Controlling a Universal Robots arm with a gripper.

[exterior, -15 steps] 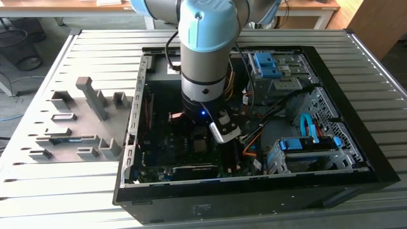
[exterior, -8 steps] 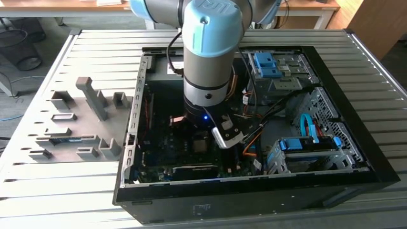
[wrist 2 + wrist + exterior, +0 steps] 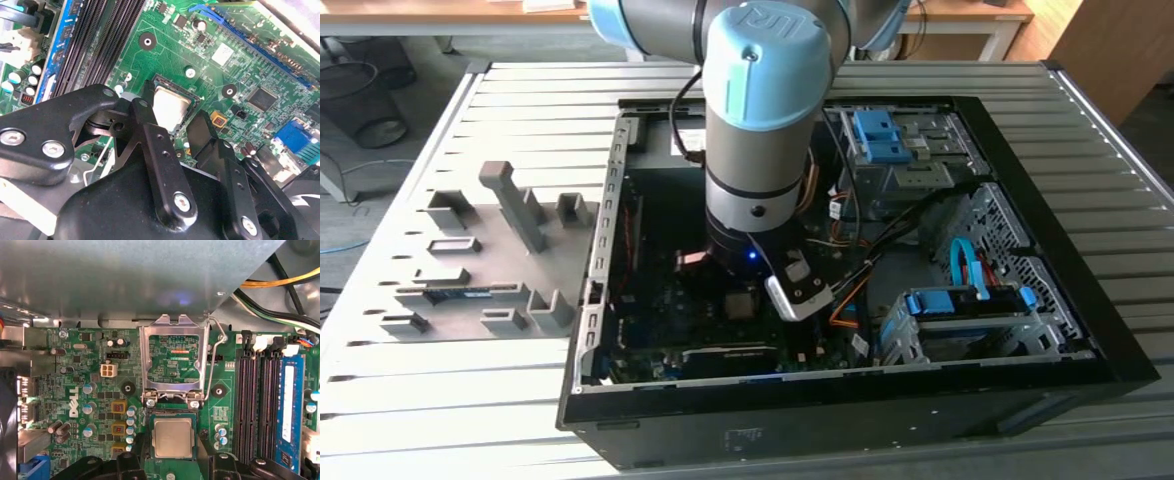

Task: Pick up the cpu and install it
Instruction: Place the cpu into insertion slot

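Hand (image 3: 171, 114), fingers (image 3: 152, 140) spread, flanks cpu (image 3: 172, 436) seated in socket (image 3: 148, 432).

White logo lettering on motherboard (image 3: 74, 402); embossed emblem on arm's blue cap (image 3: 767, 45).

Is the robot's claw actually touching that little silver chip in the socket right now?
Apart. In the first wrist view the cpu lies in its socket, whose dark frame shows between it and each of the gripper's jaws.
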